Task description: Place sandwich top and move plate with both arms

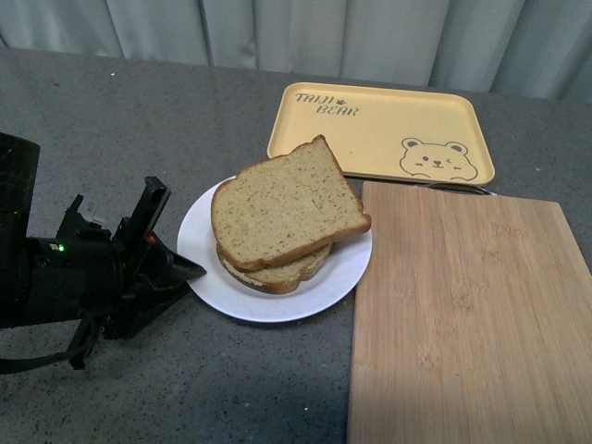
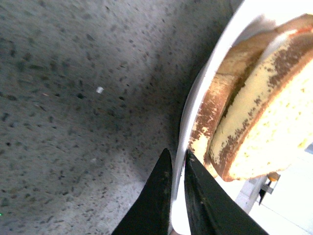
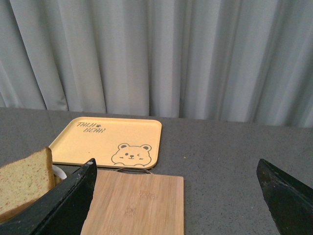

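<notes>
The sandwich top [image 1: 287, 205], a tan speckled bread slice with a brown crust, lies on a lower slice on the white plate [image 1: 205, 222]. My left gripper [image 1: 192, 270] is shut on the plate's near-left rim. In the left wrist view the two black fingers pinch the plate's white rim [image 2: 195, 103] at the gripper's tips [image 2: 177, 157], with the bread slices [image 2: 274, 117] just beyond. My right gripper [image 3: 176, 169] is open and empty, held above the table; it does not show in the front view. The sandwich top's edge shows in the right wrist view [image 3: 24, 183].
A bamboo cutting board [image 1: 467, 314] lies right of the plate, touching or nearly touching its rim. A yellow bear tray [image 1: 384, 129] lies behind them. Both show in the right wrist view, board [image 3: 139, 203] and tray [image 3: 110, 142]. Grey curtain at the back.
</notes>
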`<control>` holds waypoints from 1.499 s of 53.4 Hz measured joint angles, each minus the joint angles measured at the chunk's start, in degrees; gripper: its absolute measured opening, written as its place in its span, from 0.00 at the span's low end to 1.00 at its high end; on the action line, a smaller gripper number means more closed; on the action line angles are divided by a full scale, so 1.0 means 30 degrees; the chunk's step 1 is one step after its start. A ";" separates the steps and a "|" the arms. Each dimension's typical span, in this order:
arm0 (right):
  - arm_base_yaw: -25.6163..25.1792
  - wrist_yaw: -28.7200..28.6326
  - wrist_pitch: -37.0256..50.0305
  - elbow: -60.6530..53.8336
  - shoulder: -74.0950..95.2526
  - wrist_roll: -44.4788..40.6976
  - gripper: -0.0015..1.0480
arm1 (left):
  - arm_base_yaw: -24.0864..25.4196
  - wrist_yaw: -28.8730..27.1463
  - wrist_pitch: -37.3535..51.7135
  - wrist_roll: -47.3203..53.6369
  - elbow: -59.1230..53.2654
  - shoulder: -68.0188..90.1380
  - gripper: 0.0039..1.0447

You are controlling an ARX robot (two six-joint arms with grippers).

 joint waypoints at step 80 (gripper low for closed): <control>0.0000 0.0000 0.0000 0.0000 0.0000 0.0000 0.91 | -0.3111 -0.0306 -0.1355 -0.6047 1.4200 0.5595 0.03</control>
